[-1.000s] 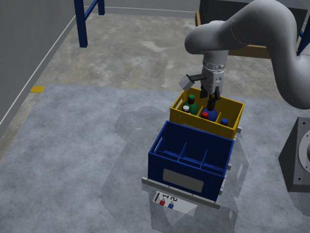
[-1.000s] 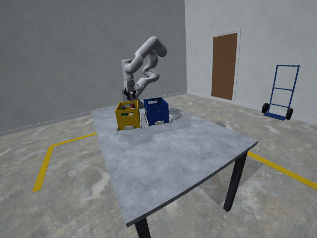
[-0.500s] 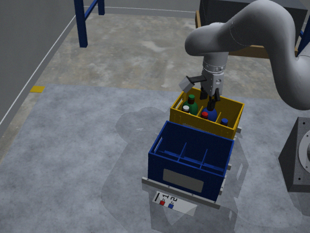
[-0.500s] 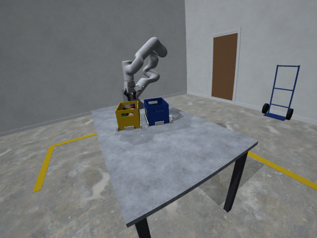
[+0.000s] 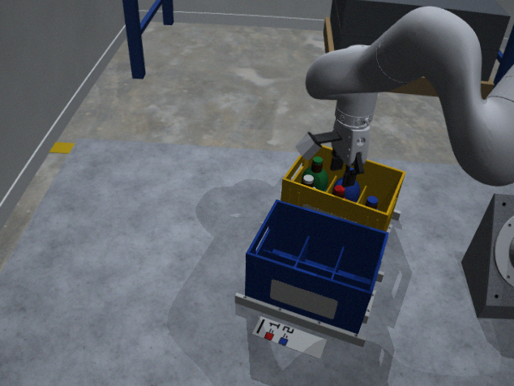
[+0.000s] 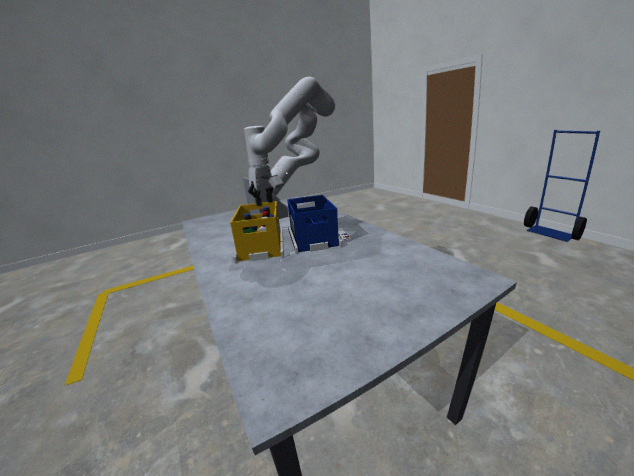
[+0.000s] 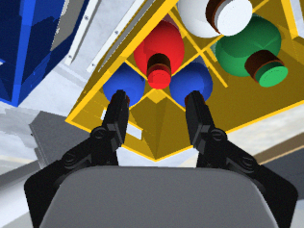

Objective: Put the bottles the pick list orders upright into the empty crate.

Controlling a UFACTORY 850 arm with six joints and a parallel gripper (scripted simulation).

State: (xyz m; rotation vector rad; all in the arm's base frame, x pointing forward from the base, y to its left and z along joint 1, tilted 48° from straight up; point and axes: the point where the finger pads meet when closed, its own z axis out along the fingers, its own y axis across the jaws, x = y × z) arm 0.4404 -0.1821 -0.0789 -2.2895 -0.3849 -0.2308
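Note:
The yellow crate (image 5: pixel 290 193) (image 6: pixel 256 243) holds upright bottles: white (image 5: pixel 307 180) (image 7: pixel 194 20), green (image 5: pixel 317 178) (image 7: pixel 245 49), red (image 5: pixel 339 190) (image 7: pixel 159 44), and two blue ones (image 5: pixel 371 202) (image 7: pixel 122 85) (image 7: pixel 192 83). The blue crate (image 5: pixel 256 276) (image 6: pixel 317 233) is empty and level. The pick list (image 5: pixel 305 344) reads red 1, blue 2. My gripper (image 5: pixel 343 174) (image 6: pixel 263 201) (image 7: pixel 157 101) is partly open and empty, pointing down at the yellow crate's top. In the wrist view its fingertips cover the caps of both blue bottles; contact cannot be told.
Light rails (image 5: pixel 298 319) edge the blue crate, and more rails lie between the crates. The arm's base (image 5: pixel 481 265) stands to the right in the top view. The crates' raised walls and the yellow crate's dividers surround the bottles.

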